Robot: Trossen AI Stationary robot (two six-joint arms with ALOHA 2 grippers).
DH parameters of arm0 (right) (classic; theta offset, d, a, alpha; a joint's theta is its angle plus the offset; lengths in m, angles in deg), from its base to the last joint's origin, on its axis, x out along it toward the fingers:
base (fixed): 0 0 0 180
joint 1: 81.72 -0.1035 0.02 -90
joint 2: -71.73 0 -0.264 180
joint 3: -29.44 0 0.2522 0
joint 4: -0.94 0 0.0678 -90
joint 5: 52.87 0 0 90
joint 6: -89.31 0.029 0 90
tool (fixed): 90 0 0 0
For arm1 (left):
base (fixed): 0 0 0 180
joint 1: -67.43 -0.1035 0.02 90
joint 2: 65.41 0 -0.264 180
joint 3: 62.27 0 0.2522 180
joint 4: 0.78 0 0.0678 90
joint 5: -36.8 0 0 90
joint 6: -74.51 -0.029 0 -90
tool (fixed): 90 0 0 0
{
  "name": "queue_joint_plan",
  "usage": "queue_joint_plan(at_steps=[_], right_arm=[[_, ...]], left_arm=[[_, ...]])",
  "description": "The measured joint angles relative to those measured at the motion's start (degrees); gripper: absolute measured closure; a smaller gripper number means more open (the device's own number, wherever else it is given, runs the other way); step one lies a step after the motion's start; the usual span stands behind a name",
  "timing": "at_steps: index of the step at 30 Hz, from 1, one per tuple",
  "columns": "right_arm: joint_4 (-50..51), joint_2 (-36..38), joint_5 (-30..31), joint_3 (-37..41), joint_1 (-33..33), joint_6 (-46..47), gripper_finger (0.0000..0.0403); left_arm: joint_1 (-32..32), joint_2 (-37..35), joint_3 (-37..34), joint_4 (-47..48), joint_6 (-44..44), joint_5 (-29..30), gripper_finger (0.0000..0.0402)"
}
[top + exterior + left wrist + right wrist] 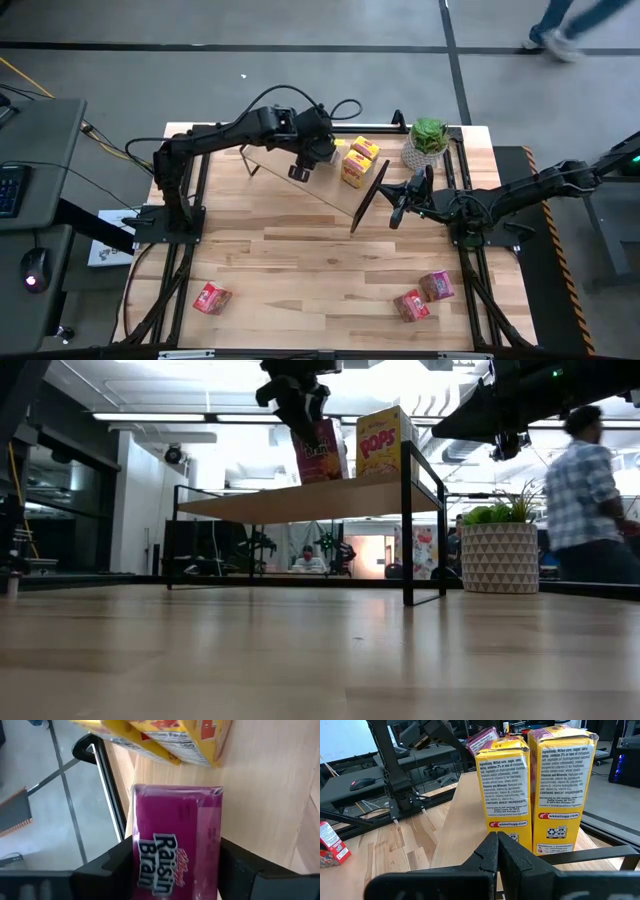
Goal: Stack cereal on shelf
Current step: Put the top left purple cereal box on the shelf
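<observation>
Two yellow boxes (358,161) are standing side by side on the shelf (290,178), near its end beside the potted plant (428,141). Left hand (300,172) is grasping a magenta box (177,842) over the shelf, next to the yellow pair. Right hand (497,851) is hovering just off that shelf end, fingers pressed together, gripping nothing. Three red boxes (211,297) are lying on the worktop (300,250), well apart from the shelf.
</observation>
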Motion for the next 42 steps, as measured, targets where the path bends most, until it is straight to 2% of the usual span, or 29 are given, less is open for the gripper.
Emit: queue_joint_plan(at_steps=[12,21,35,42], right_arm=[[0.0,0.0,0.0,0.0,0.0,-0.01,0.0403],[0.02,0.0,0.0,0.0,0.0,0.01,0.0403],[0.02,0.0,0.0,0.0,0.0,0.01,0.0403],[0.37,0.0,0.0,0.0,0.0,0.14,0.0403]], left_arm=[[0.61,0.0,-0.01,-2.24,-2.29,5.07,0.0143],[0.61,0.0,-0.01,-4.28,-4.75,7.34,0.0142],[1.98,-0.31,-0.04,-4.11,-5.78,14.77,0.0142],[3.37,-1.43,-0.06,-4.01,-6.21,15.87,0.0142]])
